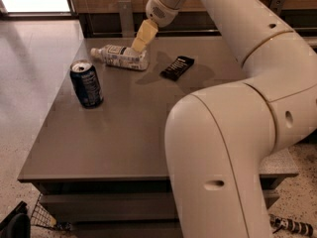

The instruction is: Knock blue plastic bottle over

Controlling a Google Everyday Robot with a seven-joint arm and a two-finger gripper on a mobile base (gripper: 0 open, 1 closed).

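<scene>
The gripper (141, 35) hangs just above the right end of the bottle (121, 57), which lies on its side near the far edge of the table (124, 133). A can (86, 83) stands upright near the left edge, with bare tabletop between it and the bottle. A dark bar (177, 67) lies flat just right of the bottle. The arm (237, 133) blocks the right foreground; the middle and near-left lie open.

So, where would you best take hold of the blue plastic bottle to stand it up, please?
Its labelled middle, from above, across the narrow width: the blue plastic bottle lies on its side on the table, cap leftward. The gripper hangs over its base end.
</scene>
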